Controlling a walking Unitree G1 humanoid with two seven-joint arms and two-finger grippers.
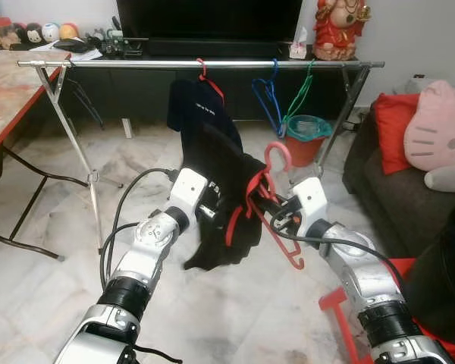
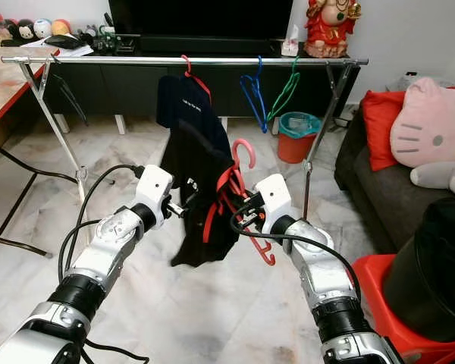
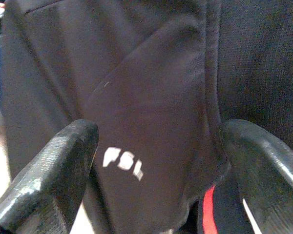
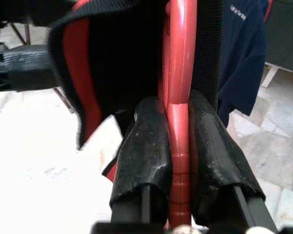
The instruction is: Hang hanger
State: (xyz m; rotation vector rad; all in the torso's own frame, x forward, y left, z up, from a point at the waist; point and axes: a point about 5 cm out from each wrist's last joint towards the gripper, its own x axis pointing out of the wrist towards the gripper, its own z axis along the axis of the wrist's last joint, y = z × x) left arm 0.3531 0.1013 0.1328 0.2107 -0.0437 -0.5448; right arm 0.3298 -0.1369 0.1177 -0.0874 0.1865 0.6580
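My right gripper (image 4: 177, 100) is shut on the shaft of a red plastic hanger (image 1: 277, 155), held at chest height in front of me. Its hook points up. A black garment with red trim (image 1: 224, 174) drapes over the hanger and hangs down. My left gripper (image 3: 158, 131) is open against the garment's left side, its fingers (image 3: 63, 151) spread wide with the cloth between them. Further off stands a silver clothes rail (image 1: 212, 65). On it hang a dark shirt on a red hanger (image 1: 197, 106), a blue hanger (image 1: 267, 95) and a green hanger (image 1: 299, 95).
A table (image 1: 7, 91) with black legs stands at the left. A dark sofa with a red cushion (image 1: 394, 129) and a pink plush (image 1: 440, 125) is at the right. Past the rail's right leg sits a teal-lined red bin (image 1: 307, 136). A red stool (image 1: 341, 303) is near my right arm.
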